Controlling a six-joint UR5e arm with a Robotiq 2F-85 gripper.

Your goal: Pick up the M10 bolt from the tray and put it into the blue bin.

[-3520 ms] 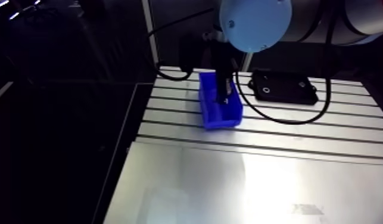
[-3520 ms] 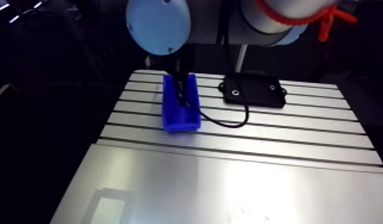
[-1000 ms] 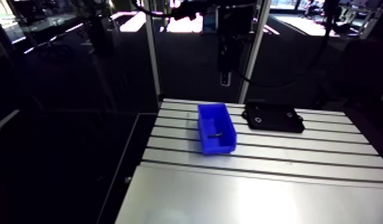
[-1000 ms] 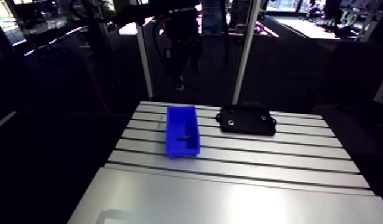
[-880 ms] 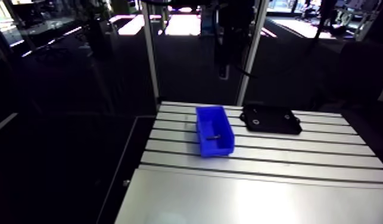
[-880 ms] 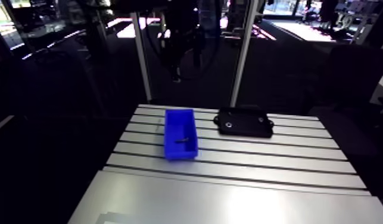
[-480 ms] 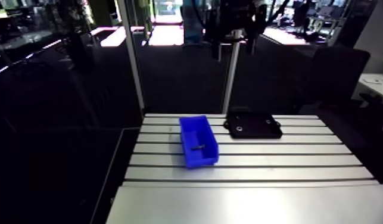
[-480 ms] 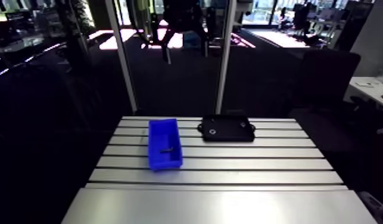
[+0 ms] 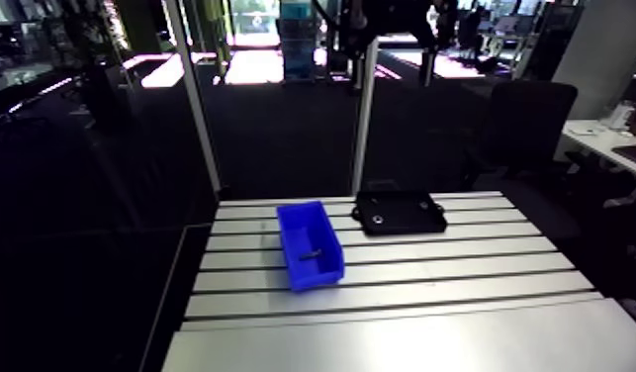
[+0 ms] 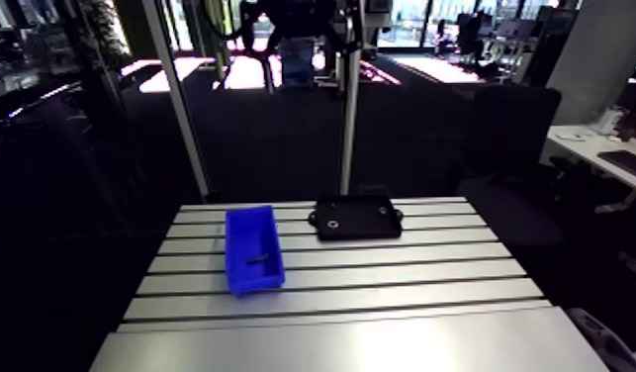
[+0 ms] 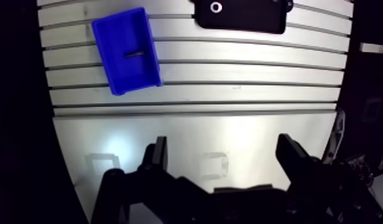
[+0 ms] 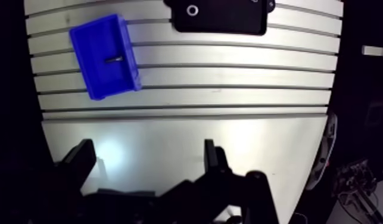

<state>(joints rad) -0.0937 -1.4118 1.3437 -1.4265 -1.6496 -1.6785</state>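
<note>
The bolt point(image 11: 134, 53) can be seen lying flat on the floor of the blue bin point(image 11: 125, 77). The gripper point(image 11: 223, 146) is held high over the table point(image 11: 229, 71), fingers spread wide, nothing gripped. The black tray point(image 11: 247, 16) is parked near the bin, with a small ring point(image 11: 215, 7) in it.

Two stereo pairs, both high and far from the work

The arm view looks from above the smooth end of the table point(image 9: 460, 287), slanting down across the slotted part. The wrist view faces nearly straight down on the table from far up, past the gripper point(image 11: 223, 146) at its near edge. Both take in the blue bin point(image 9: 318, 281), the black tray point(image 9: 415, 216) near it and the slots
</note>
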